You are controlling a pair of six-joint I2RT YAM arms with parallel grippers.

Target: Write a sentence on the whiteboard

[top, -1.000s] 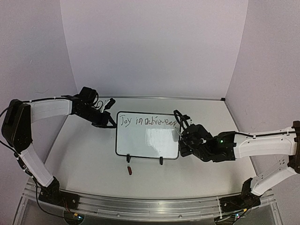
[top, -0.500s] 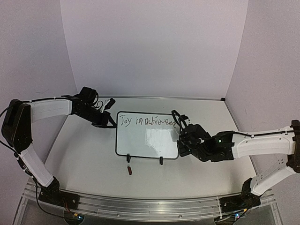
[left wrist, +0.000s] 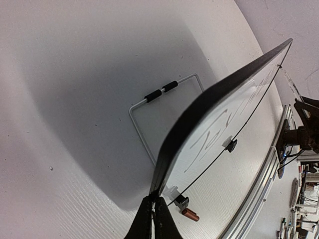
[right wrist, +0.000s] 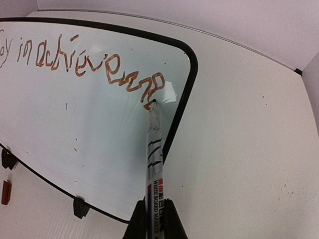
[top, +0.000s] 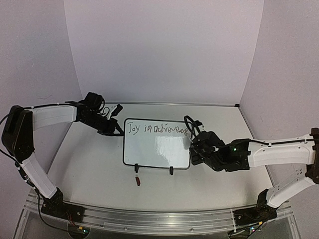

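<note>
The whiteboard [top: 154, 149], propped centrally on the table [top: 89, 169], looks light, stiff and slick, so its frame is the hold: the left gripper [top: 119, 132] clamps the 10 o'clock corner, the right gripper [right wrist: 154, 216] clamps a marker [right wrist: 153, 154] touching near 2 o'clock.

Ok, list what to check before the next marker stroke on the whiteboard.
1. Right gripper shut on the marker: ok.
2. Marker tip at the end of the writing: ok.
3. Left gripper pinching the whiteboard edge: ok.
4. Room right of the last letter before the frame: not ok.
5. Blank board below the line: ok.
6. Tip pressure: cannot tell.
</note>
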